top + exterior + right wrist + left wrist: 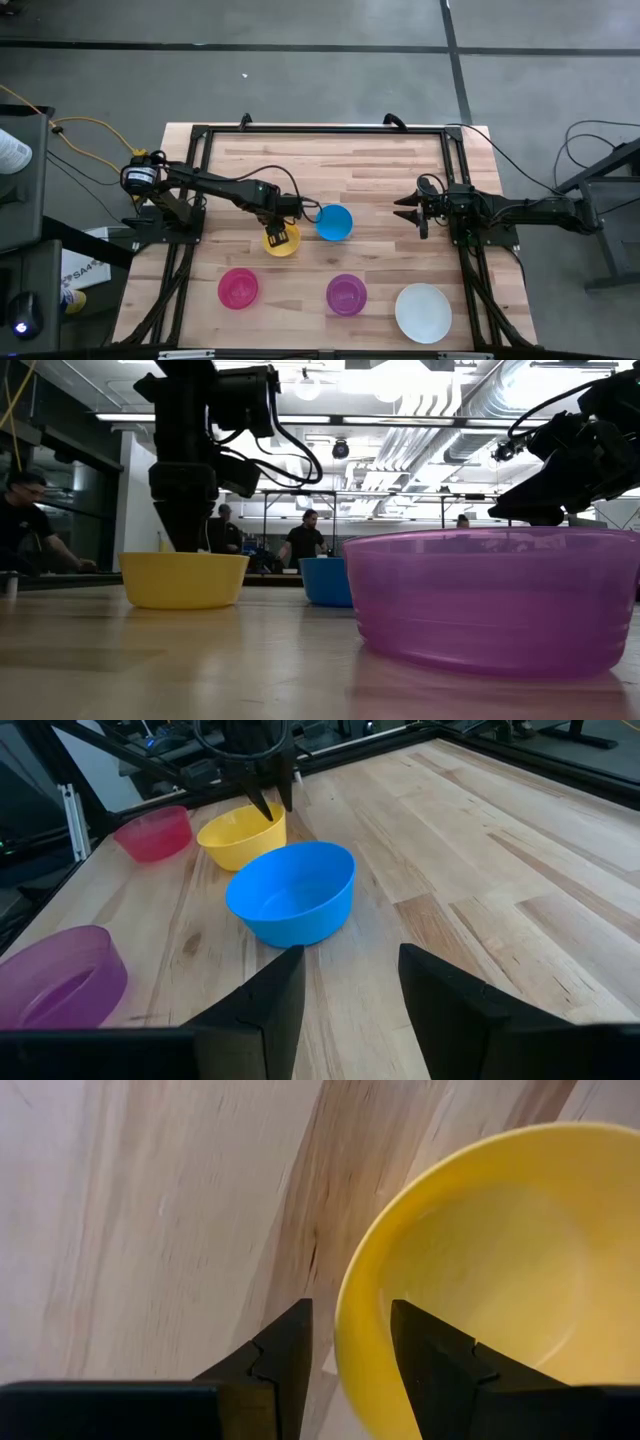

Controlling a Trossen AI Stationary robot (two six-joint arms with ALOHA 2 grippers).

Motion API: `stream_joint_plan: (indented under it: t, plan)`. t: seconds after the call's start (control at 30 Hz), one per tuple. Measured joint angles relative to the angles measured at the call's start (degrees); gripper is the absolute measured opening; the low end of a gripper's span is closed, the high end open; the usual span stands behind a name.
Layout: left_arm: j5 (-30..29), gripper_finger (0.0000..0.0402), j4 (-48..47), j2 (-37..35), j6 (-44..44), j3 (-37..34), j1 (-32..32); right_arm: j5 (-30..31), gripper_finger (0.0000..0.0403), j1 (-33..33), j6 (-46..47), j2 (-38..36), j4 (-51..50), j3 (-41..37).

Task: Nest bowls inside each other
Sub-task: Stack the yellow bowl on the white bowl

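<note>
Wooden table; yellow cable; people behind.

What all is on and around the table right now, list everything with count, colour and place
yellow bowl: one, yellow, left of table centre, upright, under the left gripper
blue bowl: one, blue, centre, just right of the yellow one
pink bowl: one, pinkish-red, front left
purple bowl: one, purple, front centre
white bowl: one, white, larger, front right
table: one, light wood, dark frame
people: several, in the room behind
left gripper: fingers straddling the yellow bowl's rim, not closed on it
right gripper: open, waiting at the table's right, holding nothing
</note>
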Motion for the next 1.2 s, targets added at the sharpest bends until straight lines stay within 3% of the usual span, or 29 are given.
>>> stream_joint_plan:
  t: [0.5, 0.9, 1.2]
  plan:
    - [-0.57, 0.0130, 0.05, 0.00, -0.01, 0.00, 0.00, -0.02, 0.0156, 0.00, 0.00, 0.01, 0.01, 0.00]
    - [-0.61, 0.0030, 0.05, 0.00, -0.02, 0.00, 0.00, 0.00, 0.0156, 0.00, 0.00, 0.01, 0.01, -0.01]
    - [-0.50, 0.0009, -0.14, -0.11, -0.04, 0.00, 0.01, 0.00, 0.0156, -0.01, 0.00, 0.01, 0.01, 0.00]
